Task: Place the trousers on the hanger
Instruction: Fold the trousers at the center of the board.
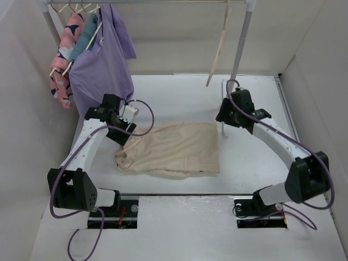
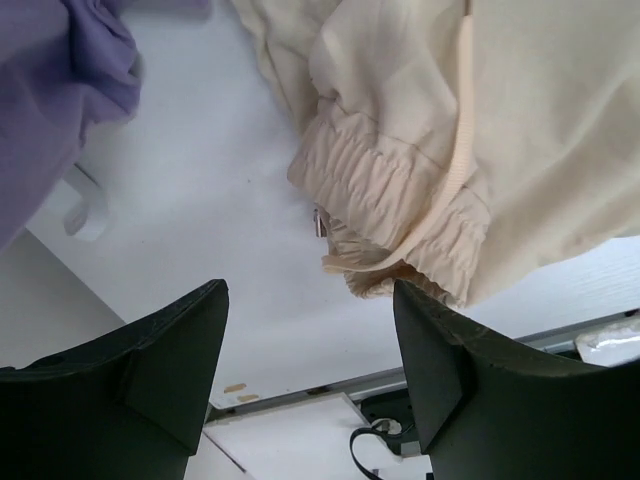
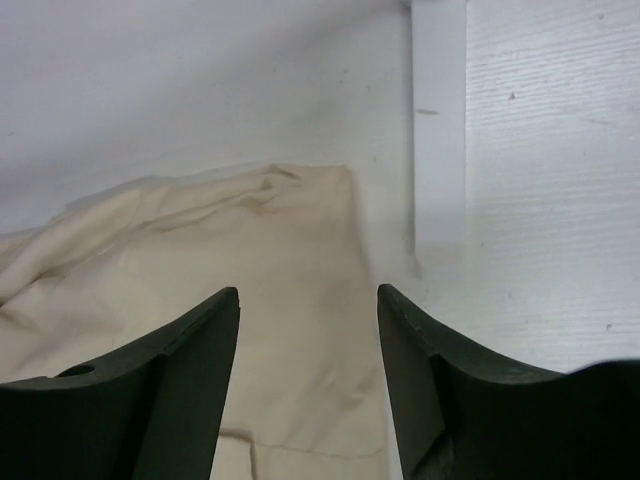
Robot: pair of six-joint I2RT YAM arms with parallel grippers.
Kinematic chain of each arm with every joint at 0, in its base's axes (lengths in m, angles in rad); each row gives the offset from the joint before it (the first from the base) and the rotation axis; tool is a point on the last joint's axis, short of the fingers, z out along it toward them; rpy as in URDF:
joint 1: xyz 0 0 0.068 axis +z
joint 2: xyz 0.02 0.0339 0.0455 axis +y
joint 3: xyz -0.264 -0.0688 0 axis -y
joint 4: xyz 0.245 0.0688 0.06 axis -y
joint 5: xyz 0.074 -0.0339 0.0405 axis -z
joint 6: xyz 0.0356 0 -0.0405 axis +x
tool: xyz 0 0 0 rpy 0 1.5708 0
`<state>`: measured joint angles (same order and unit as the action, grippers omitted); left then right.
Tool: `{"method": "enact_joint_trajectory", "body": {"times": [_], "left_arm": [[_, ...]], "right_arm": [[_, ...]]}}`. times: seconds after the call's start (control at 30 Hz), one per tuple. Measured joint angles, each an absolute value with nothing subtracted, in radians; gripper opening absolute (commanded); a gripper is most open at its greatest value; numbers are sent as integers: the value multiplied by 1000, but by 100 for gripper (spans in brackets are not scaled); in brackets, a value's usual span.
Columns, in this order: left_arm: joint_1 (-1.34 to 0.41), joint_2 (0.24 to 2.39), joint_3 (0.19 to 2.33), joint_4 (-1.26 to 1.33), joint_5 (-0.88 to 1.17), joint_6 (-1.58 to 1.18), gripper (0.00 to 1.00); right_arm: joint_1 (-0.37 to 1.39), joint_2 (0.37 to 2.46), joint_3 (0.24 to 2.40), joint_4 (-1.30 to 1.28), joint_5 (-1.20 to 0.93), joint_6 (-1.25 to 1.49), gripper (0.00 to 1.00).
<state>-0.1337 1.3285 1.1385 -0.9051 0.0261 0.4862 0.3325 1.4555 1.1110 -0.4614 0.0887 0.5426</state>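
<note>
The trousers [image 1: 174, 149] lie folded in the middle of the tabletop [image 1: 179, 98], the hanger [image 1: 220, 46] dangling from the rail [image 1: 163, 1] behind, and with left gripper [image 2: 308, 292] and right gripper [image 3: 310, 292] both part open and empty at either end, I'd fear a lift snagging the purple shirt [image 1: 103, 68] or rack post [image 1: 242, 49] crowding the back edge.

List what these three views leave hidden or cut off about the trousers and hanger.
Top view: the hanger hangs edge-on, its hook lost at the upper edge.
Top view: the trousers lie folded, legs indistinguishable; the left gripper overlaps the waist corner.
Left wrist view: trousers run off the top and right edges.
Right wrist view: right gripper fingers hide the near cloth.
</note>
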Motion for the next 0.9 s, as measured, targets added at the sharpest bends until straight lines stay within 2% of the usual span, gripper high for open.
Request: {"method": "enact_joint_trajectory", "body": {"times": [0.13, 0.17, 0.2, 0.27, 0.3, 0.4, 0.43, 0.47, 0.67, 0.7, 0.73, 0.83, 0.87, 0.9], "left_arm": [[-134, 1320, 1165, -933, 75, 498, 61], [-134, 1325, 1165, -933, 87, 498, 60], [-135, 1329, 1164, -928, 97, 498, 58], [-142, 1353, 1163, -899, 116, 492, 52], [-147, 1370, 1159, -876, 125, 487, 44], [-159, 1436, 1117, -790, 126, 466, 24], [-163, 1459, 1095, -762, 115, 462, 12], [-165, 1477, 1069, -734, 99, 458, 8], [-166, 1511, 984, -653, -56, 490, 6], [-165, 1510, 987, -642, -68, 493, 19], [-163, 1510, 994, -632, -76, 500, 28], [-161, 1510, 1035, -621, -83, 505, 53], [-161, 1510, 1057, -615, -81, 507, 56], [-162, 1507, 1075, -609, -80, 509, 57]], "right_arm": [[423, 1290, 1008, -472, 124, 603, 41], [451, 1260, 971, -475, 125, 624, 26], [482, 1241, 936, -475, 127, 645, 17], [536, 1236, 879, -480, 131, 695, 1], [566, 1248, 859, -491, 134, 719, 0], [640, 1311, 833, -502, 144, 794, 0], [657, 1327, 822, -493, 142, 814, 0], [668, 1339, 805, -479, 137, 832, 0], [630, 1417, 692, -373, 94, 913, 0], [629, 1423, 692, -363, 92, 921, 1], [630, 1426, 696, -361, 93, 923, 13], [648, 1431, 725, -399, 114, 931, 34], [656, 1432, 741, -426, 129, 930, 52], [662, 1429, 760, -459, 144, 933, 58]]}}
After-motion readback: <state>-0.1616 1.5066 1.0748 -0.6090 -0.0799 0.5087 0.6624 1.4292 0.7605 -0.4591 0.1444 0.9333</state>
